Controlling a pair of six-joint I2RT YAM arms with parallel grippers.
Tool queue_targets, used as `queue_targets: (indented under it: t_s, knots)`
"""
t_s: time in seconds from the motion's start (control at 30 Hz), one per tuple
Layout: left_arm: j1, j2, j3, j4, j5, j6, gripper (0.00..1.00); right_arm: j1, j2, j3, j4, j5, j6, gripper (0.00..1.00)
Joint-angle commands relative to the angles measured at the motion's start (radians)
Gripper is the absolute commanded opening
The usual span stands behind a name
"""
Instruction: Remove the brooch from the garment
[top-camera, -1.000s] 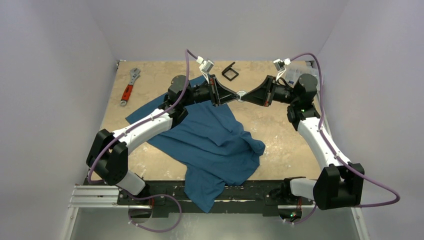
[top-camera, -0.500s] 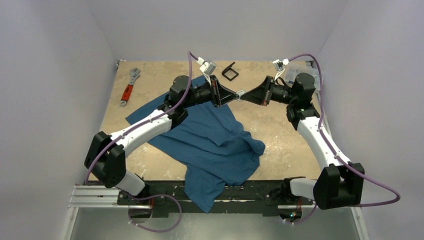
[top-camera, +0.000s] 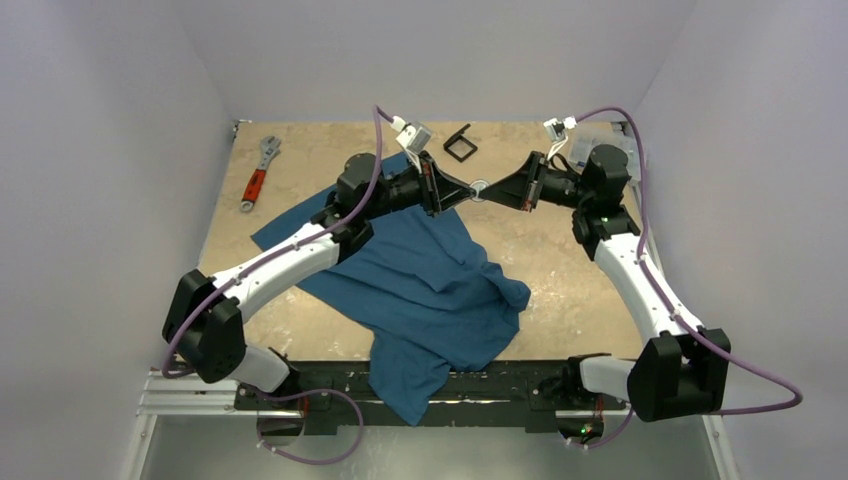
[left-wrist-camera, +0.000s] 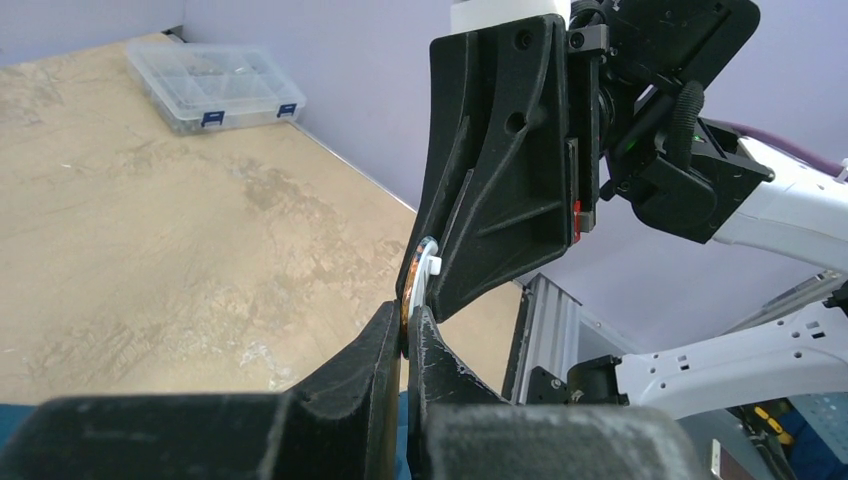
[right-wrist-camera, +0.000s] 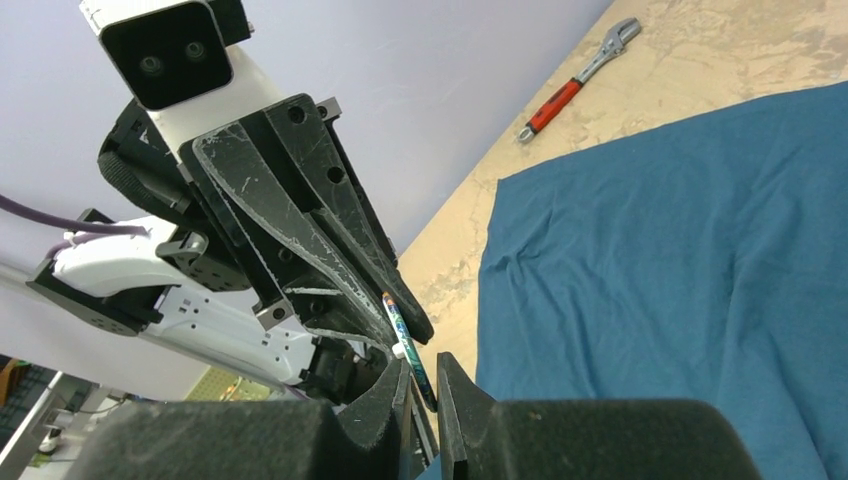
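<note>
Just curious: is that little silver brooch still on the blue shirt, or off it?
Off. The brooch is pinched in mid-air between both arms' fingertips, above bare table, beside the shirt.

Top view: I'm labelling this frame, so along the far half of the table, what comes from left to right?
Wrench → left gripper → brooch → right gripper → clear box at the far right edge.

Two pincers meet at the brooch
The left pincer (top-camera: 470, 191) and right pincer (top-camera: 493, 190) both touch the brooch (top-camera: 481, 189) above the table (top-camera: 560, 270).
</note>
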Motion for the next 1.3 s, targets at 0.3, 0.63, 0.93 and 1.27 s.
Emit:
queue_targets:
  t_s: [0.3, 0.63, 0.93, 1.27]
  knots:
    - [-0.092, -0.129, 0.005, -0.103, -0.161, 0.284, 0.0, -0.01, 0.006, 0.063, -0.06, 0.174, 0.008, 0.16]
    - [-0.122, -0.121, 0.046, -0.177, -0.267, 0.315, 0.0, -0.01, -0.002, 0.06, -0.05, 0.175, -0.001, 0.2]
    - [0.034, -0.061, 0.014, 0.005, -0.043, -0.124, 0.0, -0.018, -0.062, 0.075, -0.177, 0.13, -0.166, 0.42]
    - [0.035, -0.009, 0.038, 0.127, 0.043, -0.22, 0.0, -0.006, -0.062, 0.081, 0.028, 0.06, -0.062, 0.7]
